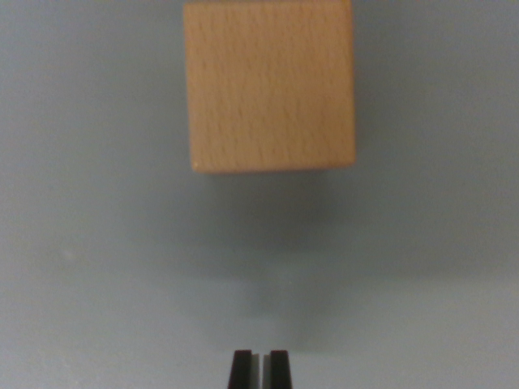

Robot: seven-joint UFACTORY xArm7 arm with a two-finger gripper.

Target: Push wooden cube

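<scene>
2 dark fingertips (241, 369) of mine poke up from the bottom edge of the wrist view, and that's my gripper (260, 369), pinched down to a thin sliver of a gap with nothing between the tips. Up ahead sits the wooden cube (269, 85), pale beech colour, grain running up and down its face, its top cut off by the upper edge of the frame. It's sitting a touch toward the wrist view's right of my fingertips, almost in line with them. Between us lies bare grey table (89, 259), so the cube and I are apart, not touching. 1 soft shadow spreads below the cube's near edge and trails down toward my tips. The cube looks square to me, its near edge level across the frame, corners slightly rounded
</scene>
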